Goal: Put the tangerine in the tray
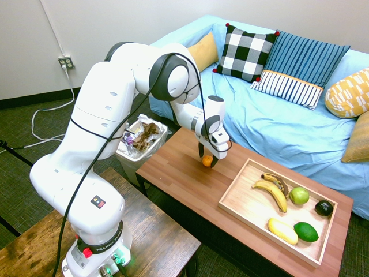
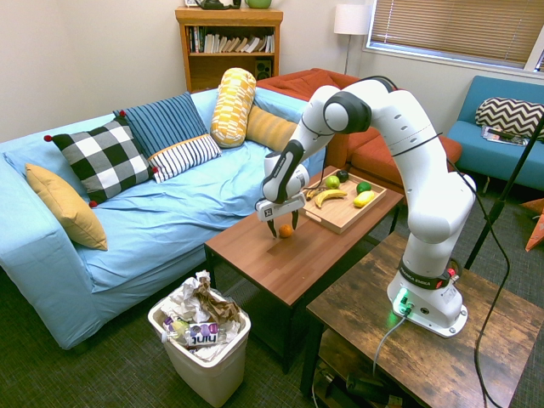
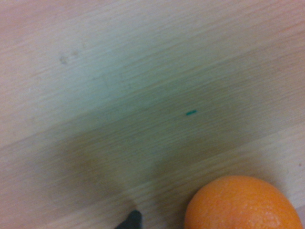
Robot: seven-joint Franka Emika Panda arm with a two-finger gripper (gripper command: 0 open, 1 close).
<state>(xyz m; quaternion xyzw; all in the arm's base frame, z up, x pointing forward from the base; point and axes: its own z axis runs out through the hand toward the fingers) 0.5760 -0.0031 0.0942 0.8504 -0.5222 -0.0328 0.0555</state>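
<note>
- Your gripper [image 1: 207, 161] points down over the reddish-brown wooden coffee table [image 1: 173, 168], its fingers apart, one on either side of the tangerine [image 1: 206, 161]; you can't tell whether either one touches the peel.
- The tangerine sits on the tabletop, outside the tray [image 1: 229, 202], toward the end of the table nearer the wastebasket [image 1: 157, 146].
- Your tray is pale wood, rectangular and low-sided, and lies on the other part of the same table.
- Inside it you have a yellow banana [image 1: 273, 193], with a browned banana [image 1: 277, 182] right beside it.
- Also in the tray are a green apple [image 1: 298, 195], a dark avocado [image 1: 324, 208], a green lime-like fruit [image 1: 306, 232] and a yellow lemon-like fruit [image 1: 282, 230]; those last two lie close together.
- Along one long side of the table you have the sofa [image 2: 187, 204] in its light blue cover, with a black-and-white checked pillow [image 2: 105, 160] and a blue striped pillow [image 2: 174, 127] on it.
- The wastebasket holds crumpled paper and a plastic bottle [image 2: 197, 332].
- In the wrist view you see the tangerine's upper surface close up, beside a small green mark [image 3: 191, 112] on the wood.
</note>
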